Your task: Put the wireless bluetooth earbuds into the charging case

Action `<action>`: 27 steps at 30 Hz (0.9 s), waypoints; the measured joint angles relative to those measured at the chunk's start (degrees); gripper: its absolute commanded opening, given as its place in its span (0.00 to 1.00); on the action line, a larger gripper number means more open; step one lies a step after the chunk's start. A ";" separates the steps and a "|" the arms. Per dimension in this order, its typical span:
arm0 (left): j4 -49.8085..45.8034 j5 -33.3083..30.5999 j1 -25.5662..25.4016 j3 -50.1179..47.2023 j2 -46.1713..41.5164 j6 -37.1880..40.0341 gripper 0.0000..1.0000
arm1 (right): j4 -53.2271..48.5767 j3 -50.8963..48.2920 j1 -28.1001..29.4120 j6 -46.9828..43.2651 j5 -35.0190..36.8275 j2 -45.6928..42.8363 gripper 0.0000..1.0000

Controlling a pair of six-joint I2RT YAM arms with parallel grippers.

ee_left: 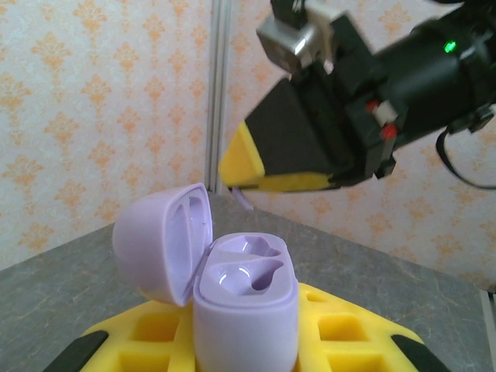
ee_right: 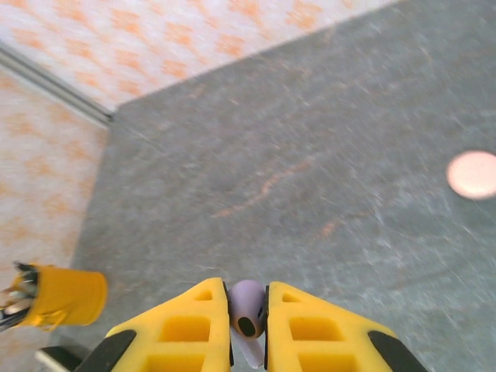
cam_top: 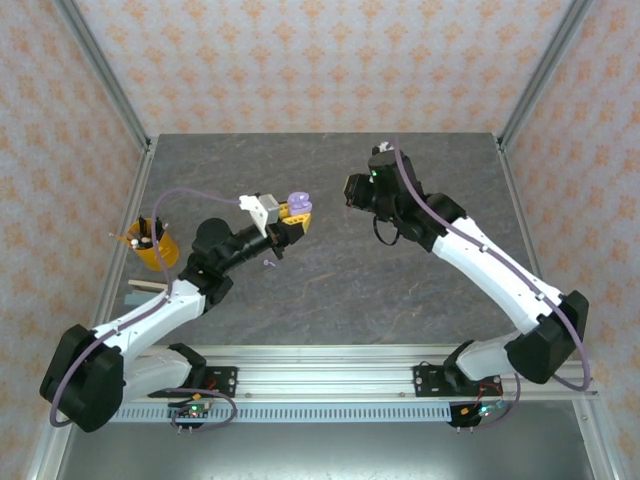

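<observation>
Bench: the grey, stone-patterned bench (cam_top: 330, 290) carries the scene; papered walls with an orange motif stand round it; a metal rail runs along its near edge.
Left arm: the left arm (cam_top: 170, 305) reaches from the near left corner toward the middle of the bench; its claw, the left claw (cam_top: 292, 216), is raised off the surface.
Right arm: the right arm (cam_top: 490, 265) reaches from the near right corner inward; its claw, the right claw (cam_top: 352, 190), faces the left claw; the two are near each other but apart.
Pen cup: the orange-yellow pen cup (cam_top: 152, 245) stands upright near the left edge of the bench, well apart from both claws.
Left claw state: clenched on the charging case; its yellow fingers (ee_left: 356, 329) press the base from either side.
Charging case: the lilac charging case (ee_left: 244, 306) is held upright above the bench; its lid (ee_left: 159, 244) is hinged open to the left in the left wrist view; two moulded wells in the base show their glossy floors.
Right claw state: grasping the held earbud (ee_right: 248, 316), a lilac one, between its yellow fingertips; in the left wrist view its tip hangs above and behind the open case, not touching it.
Pink disc: a round pale pink disc (ee_right: 473, 174) lies on the bench; it is too blurred to tell more.
Loose earbud: a tiny lilac loose earbud (cam_top: 268, 263) lies on the bench just nearward of the left claw, touching neither claw.
</observation>
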 measured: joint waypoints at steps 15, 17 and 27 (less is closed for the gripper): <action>-0.20 2.01 -1.46 5.25 4.20 0.39 0.00 | 16.85 -3.23 0.00 -5.09 -16.22 -8.83 0.14; 0.22 1.99 -1.46 5.42 4.66 0.26 0.00 | 19.91 -5.40 0.00 -5.07 -18.51 -9.27 0.14; 2.12 2.05 -1.81 7.50 5.92 0.02 0.00 | 27.34 -10.71 0.13 -4.20 -25.16 -9.79 0.14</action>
